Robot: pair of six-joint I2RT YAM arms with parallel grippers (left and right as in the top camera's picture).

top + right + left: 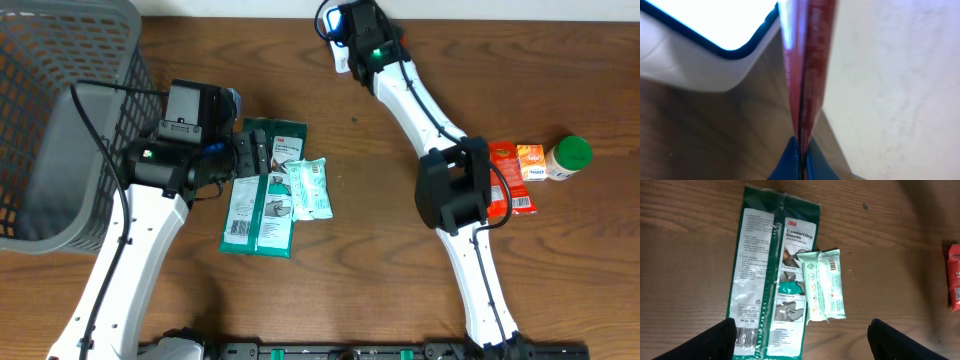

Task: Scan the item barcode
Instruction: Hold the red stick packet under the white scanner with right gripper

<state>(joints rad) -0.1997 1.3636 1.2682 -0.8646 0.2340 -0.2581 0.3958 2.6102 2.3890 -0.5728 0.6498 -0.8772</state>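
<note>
A thin red packet (807,65) is pinched edge-on in the right gripper (801,159), near the far edge of the table (380,260).

The right gripper's fingers are pressed together on the packet's near edge. Only that thin edge shows, so no barcode is visible. A white body with a dark rim (690,55) sits just beside it, and whether that is the scanner cannot be told. The step in hand looks like presenting the item for a read. The next move probably calls for turning the packet's printed face toward the reader without loosening the pinch. The left gripper (801,330) hangs spread wide and empty above the 3M Comfort Grip Gloves pack (770,270), on which a pale green wipes packet (822,285) lies.
</note>
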